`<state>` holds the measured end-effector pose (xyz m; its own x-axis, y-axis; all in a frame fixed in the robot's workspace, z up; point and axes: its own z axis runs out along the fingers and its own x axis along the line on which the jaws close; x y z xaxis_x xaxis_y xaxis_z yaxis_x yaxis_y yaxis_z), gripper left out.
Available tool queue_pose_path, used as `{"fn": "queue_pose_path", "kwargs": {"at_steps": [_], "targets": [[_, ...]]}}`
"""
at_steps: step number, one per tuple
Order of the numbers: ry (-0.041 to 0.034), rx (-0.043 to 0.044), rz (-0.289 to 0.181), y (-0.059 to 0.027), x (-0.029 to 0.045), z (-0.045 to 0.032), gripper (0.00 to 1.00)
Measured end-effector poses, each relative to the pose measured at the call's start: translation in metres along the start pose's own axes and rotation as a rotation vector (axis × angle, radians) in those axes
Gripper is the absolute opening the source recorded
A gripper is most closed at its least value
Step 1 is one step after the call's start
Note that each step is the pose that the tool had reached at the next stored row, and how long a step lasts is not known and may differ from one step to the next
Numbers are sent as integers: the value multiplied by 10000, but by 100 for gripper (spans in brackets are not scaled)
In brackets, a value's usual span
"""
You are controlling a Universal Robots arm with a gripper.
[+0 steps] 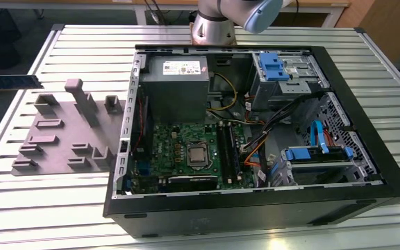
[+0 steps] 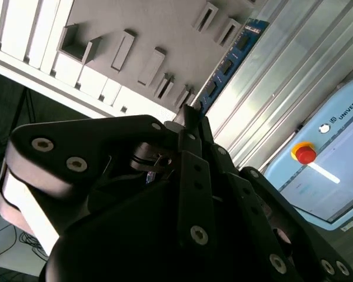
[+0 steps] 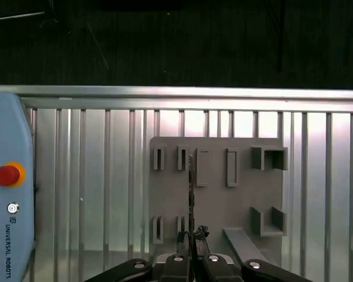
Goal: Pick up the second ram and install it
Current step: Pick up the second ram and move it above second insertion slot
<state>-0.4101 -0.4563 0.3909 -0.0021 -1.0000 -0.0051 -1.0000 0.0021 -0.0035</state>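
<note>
First wrist view: pincer [image 3: 192, 236] was clamped on the second ram [image 3: 191, 185], held edge-on and seen against the grey holder tray [image 3: 241, 188]. Tray sat on slatted metal bench [image 3: 94, 176], teach pendant [image 3: 9, 194] nearby. Dark floor [image 3: 223, 41] lay beyond the bench edge.

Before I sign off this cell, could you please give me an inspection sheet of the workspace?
Surface: slatted metal table.
Job's things: long narrow blue circuit-board ram stick, held beside the grey plastic holder tray.
Clutter: nothing seen.
Grippers: black pincer shut on the stick's end.
Cables: black and coloured wires inside the open black computer case.
Surroundings: pale teach pendant with red button.
</note>
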Motion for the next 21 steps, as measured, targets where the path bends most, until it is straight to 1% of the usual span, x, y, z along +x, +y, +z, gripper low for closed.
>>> {"fn": "queue_pose_path", "kwargs": {"at_steps": [2, 3, 11, 21], "targets": [[1, -1, 0, 0, 0, -46, 14], [0, -1, 0, 0, 0, -57, 14], [-1, -1, 0, -1, -1, -59, 14], [-2, 0, 0, -112, 0, -58, 14]]}}
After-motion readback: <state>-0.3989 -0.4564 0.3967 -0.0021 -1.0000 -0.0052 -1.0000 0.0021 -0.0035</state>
